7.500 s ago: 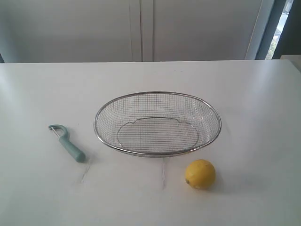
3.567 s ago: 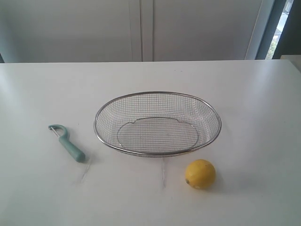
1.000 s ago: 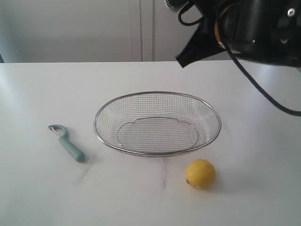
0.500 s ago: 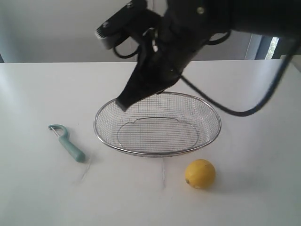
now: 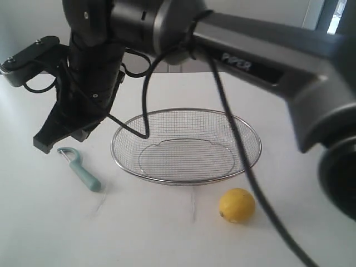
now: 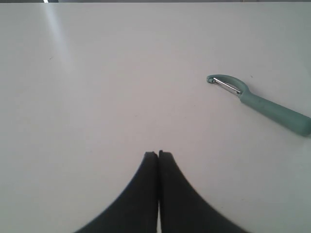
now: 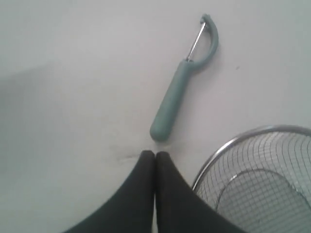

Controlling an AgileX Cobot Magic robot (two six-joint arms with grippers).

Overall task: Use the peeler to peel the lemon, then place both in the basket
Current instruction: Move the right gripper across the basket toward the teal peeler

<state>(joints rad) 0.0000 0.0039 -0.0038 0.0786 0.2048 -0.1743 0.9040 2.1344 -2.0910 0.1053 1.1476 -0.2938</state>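
Observation:
The teal-handled peeler (image 5: pixel 83 172) lies flat on the white table, left of the wire mesh basket (image 5: pixel 184 110). The yellow lemon (image 5: pixel 237 205) sits on the table just in front of the basket's right side. My right gripper (image 5: pixel 45 143) has reached across the basket and hangs shut and empty above the table, close to the peeler's hooked head. In the right wrist view the peeler (image 7: pixel 177 94) lies just beyond my shut right gripper (image 7: pixel 155 153), with the basket rim (image 7: pixel 233 141) beside it. My left gripper (image 6: pixel 158 153) is shut and empty, with the peeler (image 6: pixel 262 104) off to one side.
The large black right arm (image 5: pixel 250 50) spans the scene above the basket from the right edge. Pale cabinet doors (image 5: pixel 22 22) stand behind the table's far edge. The left arm does not show in the exterior view.
The right arm came in from the upper right and swung leftward over the basket; its gripper now hangs by the peeler. Peeler, lemon and basket have not moved.

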